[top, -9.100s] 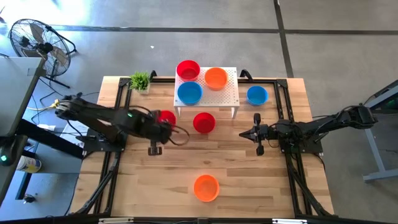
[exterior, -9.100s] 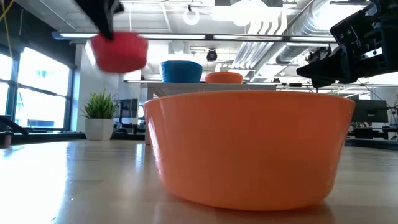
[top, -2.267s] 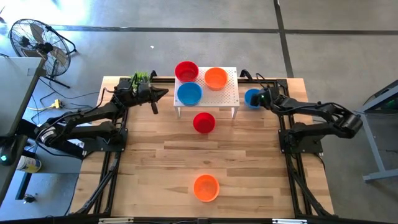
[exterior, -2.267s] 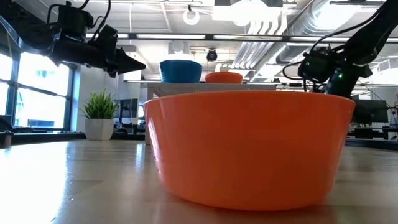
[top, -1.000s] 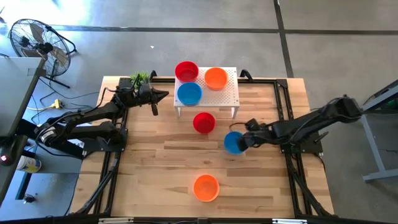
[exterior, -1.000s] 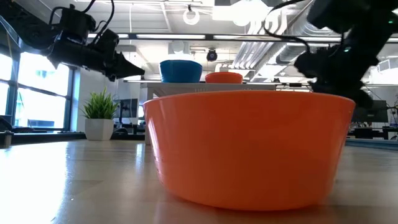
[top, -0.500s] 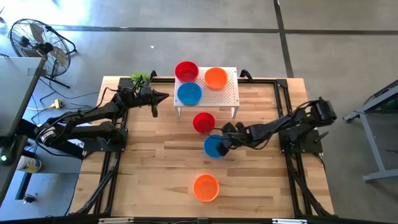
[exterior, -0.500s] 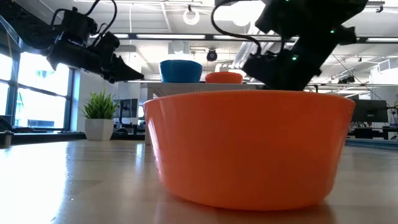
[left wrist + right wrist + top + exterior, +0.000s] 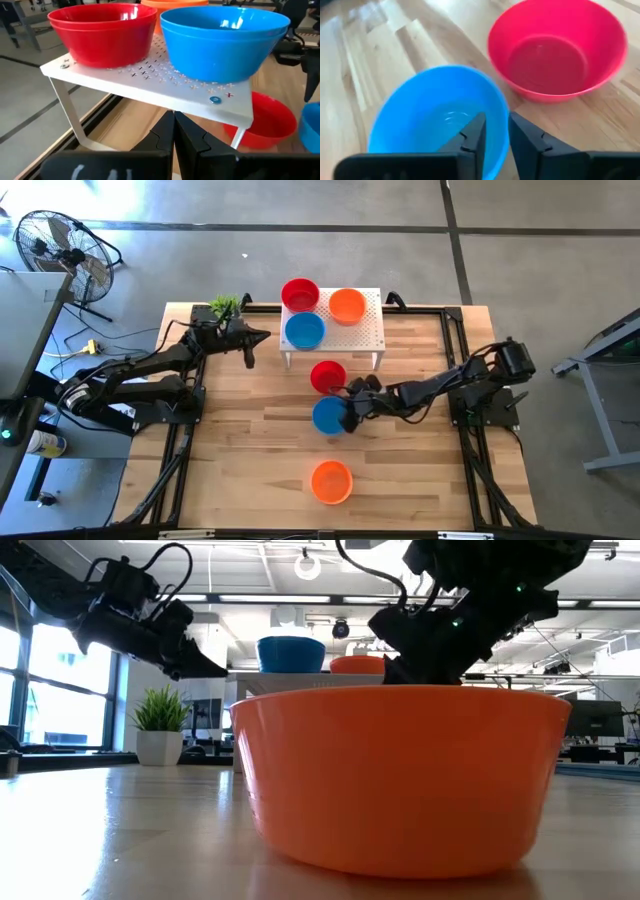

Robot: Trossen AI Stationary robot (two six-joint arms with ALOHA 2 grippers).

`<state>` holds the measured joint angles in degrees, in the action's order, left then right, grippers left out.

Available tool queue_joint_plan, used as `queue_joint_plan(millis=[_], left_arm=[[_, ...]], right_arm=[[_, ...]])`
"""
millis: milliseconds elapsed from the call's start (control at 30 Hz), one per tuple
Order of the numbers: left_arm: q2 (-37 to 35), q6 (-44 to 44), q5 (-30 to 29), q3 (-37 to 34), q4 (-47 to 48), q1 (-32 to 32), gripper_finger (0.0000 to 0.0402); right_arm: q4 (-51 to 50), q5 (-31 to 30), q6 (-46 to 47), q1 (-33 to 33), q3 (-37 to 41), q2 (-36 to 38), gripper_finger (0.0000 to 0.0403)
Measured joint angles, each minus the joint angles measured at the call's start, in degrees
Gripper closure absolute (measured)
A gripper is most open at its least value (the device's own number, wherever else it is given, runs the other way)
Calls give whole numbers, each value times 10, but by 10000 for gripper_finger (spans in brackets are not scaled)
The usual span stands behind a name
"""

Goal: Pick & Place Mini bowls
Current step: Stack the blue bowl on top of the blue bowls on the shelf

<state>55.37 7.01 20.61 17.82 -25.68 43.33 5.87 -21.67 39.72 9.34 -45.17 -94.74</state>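
Nearest the front edge of the wooden table [image 9: 250,470] sat an orange bowl [image 9: 332,481] on its own, filling most of the low view [image 9: 400,780].

Farther in, near the table's middle, a blue bowl [image 9: 329,415] sat on the wood, or just above it; I could not tell which. The right gripper [image 9: 350,415] reached in from the right side and was at that bowl's right rim. In the right wrist view the two dark fingers [image 9: 472,140] straddled the rim of the blue bowl [image 9: 435,112], one inside and one outside, with a narrow gap between them; whether they pressed on the rim or had let go could not be told.

Just beyond the blue bowl, a red bowl [image 9: 328,376] rested on the table, close to it but apart.

Farther still stood a white perforated stand [image 9: 368,330]. On it were a blue bowl [image 9: 304,330] at the near left, a red bowl [image 9: 300,293] at the far left, and an orange bowl [image 9: 347,306] to the right.

The left gripper [image 9: 258,335] hung left of the stand, pointing toward it, holding nothing; its fingers [image 9: 192,140] were pressed together in the left wrist view.

A small green plant [image 9: 225,308] stood at the far left corner of the table.
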Motion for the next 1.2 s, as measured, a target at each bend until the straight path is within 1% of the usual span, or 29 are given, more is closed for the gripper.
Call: queue_joint_plan(millis=[100,167,233,300,333,400,467,567,667,800,933,1067,1200], left_arm=[[0,5,-14,0,2,-23,396],[-3,16,-31,0,2,-50,396],[-6,26,-60,0,0,-85,396],[-6,33,-97,3,5,-127,396],[-6,32,-113,6,10,-148,396],[-6,32,-139,18,27,-189,396],[-6,27,-158,33,53,-231,396],[-6,27,-194,57,86,-299,396],[7,29,-244,82,113,-368,396],[20,20,-298,115,148,-445,396],[58,-10,-320,146,176,-498,396],[110,-44,-331,188,192,-531,396],[180,-47,-353,240,228,-554,396]], right_arm=[[-2,12,-39,4,0,15,317],[-10,11,-74,11,1,33,318],[-11,3,-119,24,11,59,334],[-10,-5,-158,38,35,94,363],[-9,-6,-165,42,52,113,380],[5,-10,-172,47,98,156,396],[46,-18,-184,51,149,199,390],[145,-17,-229,53,229,264,386],[253,19,-289,51,304,319,399],[367,73,-340,39,381,381,397],[421,113,-362,27,428,429,402],[408,103,-372,26,446,465,399],[395,101,-393,26,446,478,402]])
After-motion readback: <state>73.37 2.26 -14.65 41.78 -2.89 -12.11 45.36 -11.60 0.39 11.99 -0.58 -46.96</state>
